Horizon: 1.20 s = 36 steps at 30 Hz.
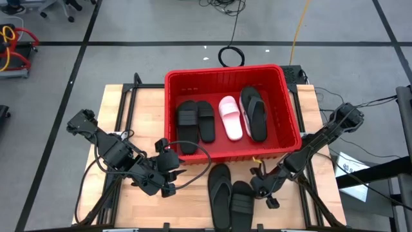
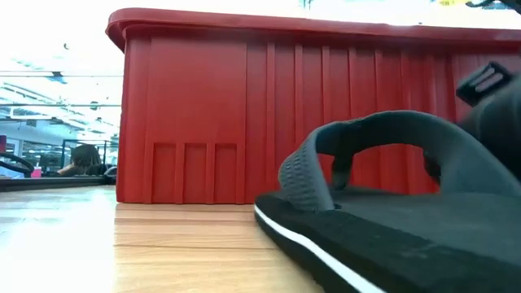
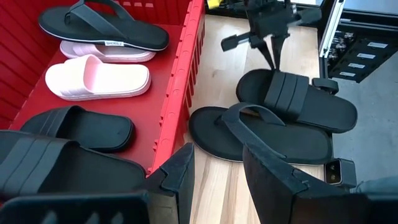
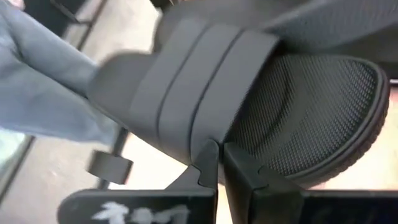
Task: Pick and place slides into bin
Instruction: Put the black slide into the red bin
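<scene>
The right gripper (image 1: 262,188), jaws apparently pinched on the wide-strap slide's (image 1: 242,201) edge for lifting into the red bin (image 1: 291,109), works beside the thong flip-flop (image 1: 219,187) on the table, while the left gripper (image 1: 168,175) waits nearby, jaws narrowly parted.

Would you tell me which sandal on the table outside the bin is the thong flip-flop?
The left one of the pair on the table; the slide beside it, nearer the right gripper, has a wide strap.

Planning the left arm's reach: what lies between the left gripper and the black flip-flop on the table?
High view: bare table and a loop of the left arm's black cable between the left gripper and the black flip-flop.
</scene>
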{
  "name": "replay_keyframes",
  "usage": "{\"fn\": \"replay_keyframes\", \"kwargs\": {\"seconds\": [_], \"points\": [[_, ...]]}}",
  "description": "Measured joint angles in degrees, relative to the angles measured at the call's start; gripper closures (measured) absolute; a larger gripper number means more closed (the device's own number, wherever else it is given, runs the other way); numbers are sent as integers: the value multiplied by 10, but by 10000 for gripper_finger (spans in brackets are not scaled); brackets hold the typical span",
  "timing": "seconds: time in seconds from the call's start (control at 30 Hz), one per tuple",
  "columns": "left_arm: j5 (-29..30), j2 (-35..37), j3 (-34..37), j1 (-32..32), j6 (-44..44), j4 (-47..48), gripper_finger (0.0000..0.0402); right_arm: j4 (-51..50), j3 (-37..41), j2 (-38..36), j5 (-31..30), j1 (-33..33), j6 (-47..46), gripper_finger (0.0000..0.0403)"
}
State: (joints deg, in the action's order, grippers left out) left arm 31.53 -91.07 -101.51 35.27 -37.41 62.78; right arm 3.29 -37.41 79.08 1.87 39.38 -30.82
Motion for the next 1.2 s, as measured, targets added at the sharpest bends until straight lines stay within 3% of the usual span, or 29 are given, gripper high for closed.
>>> {"fn": "replay_keyframes", "kwargs": {"seconds": [0.6,1.03,1.2], "points": [[0,0,0,-2,26,0,268,-15,-1,-162,-39,0,-12,402],[0,0,0,-19,29,-2,268,-63,-84,-186,-80,0,76,402],[23,-2,0,-16,107,-55,268,-70,-114,-187,-118,-10,111,402]]}}
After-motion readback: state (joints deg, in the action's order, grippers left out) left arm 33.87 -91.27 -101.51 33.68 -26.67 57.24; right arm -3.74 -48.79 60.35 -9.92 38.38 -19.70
